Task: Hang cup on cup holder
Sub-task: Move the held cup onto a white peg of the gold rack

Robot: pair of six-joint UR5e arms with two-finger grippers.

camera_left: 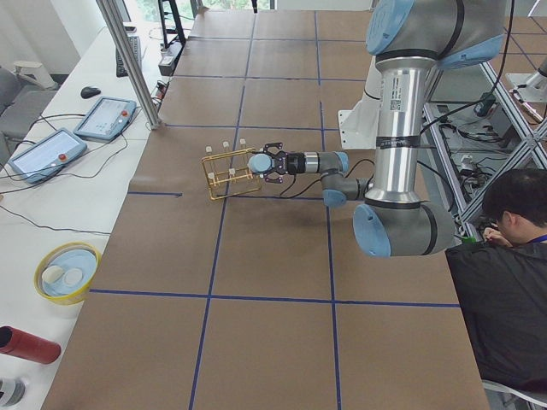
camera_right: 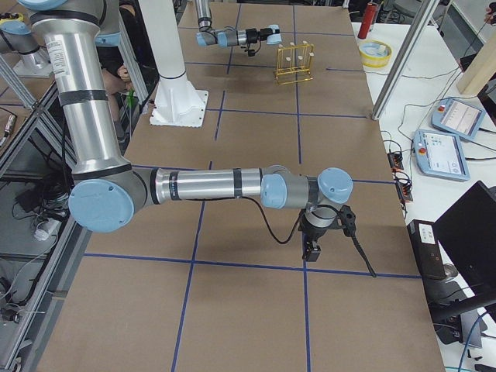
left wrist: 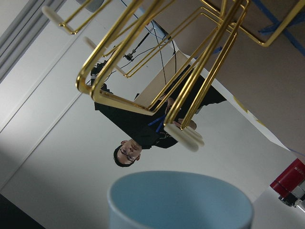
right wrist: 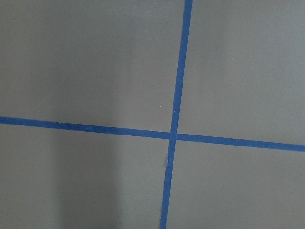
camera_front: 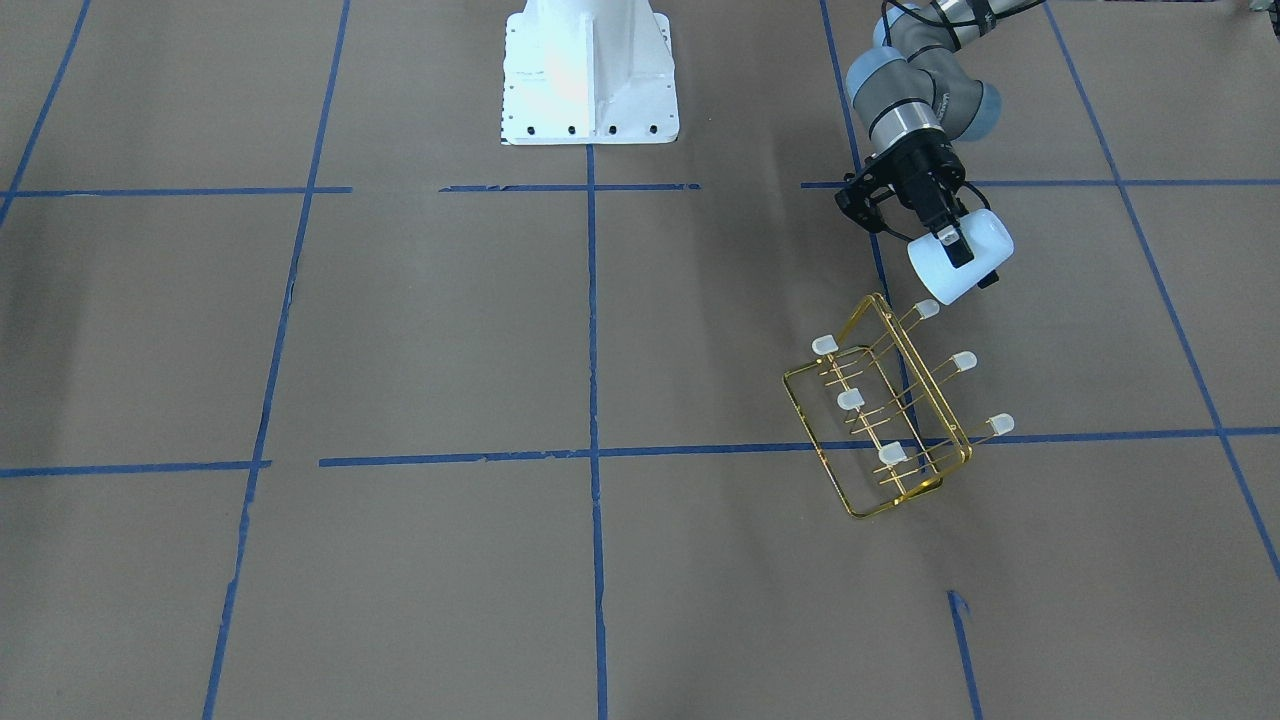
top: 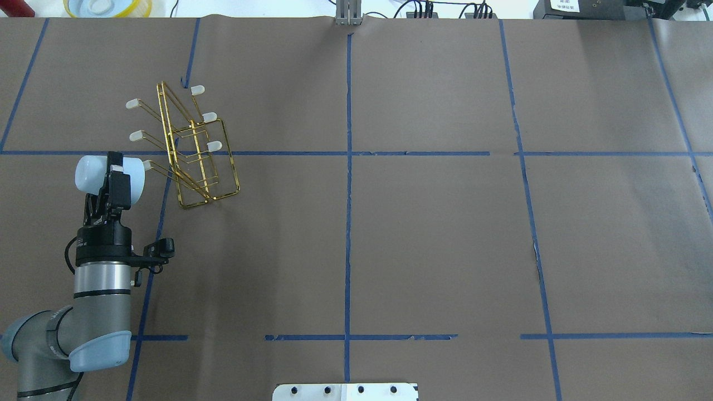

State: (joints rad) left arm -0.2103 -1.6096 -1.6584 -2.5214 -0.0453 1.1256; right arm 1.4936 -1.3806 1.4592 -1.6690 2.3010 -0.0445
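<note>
My left gripper (camera_front: 955, 250) is shut on the pale blue-white cup (camera_front: 935, 275), held on its side above the table. In the overhead view the gripper (top: 114, 175) holds the cup (top: 89, 172) with its open mouth toward the gold wire cup holder (top: 192, 161). The holder (camera_front: 925, 375) stands on the table, and its nearest capped prong (camera_front: 927, 309) is just at the cup's mouth. The left wrist view shows the cup rim (left wrist: 181, 200) below the holder's frame (left wrist: 128, 102). My right gripper (camera_right: 314, 246) points down at the table far away; I cannot tell its state.
The white robot base (camera_front: 590, 75) stands at the table's near edge. A yellow bowl (top: 108, 6) sits past the far edge, behind the holder. A red cylinder (camera_left: 30, 344) and tablets lie on the side bench. An operator (camera_left: 513, 256) sits by the robot.
</note>
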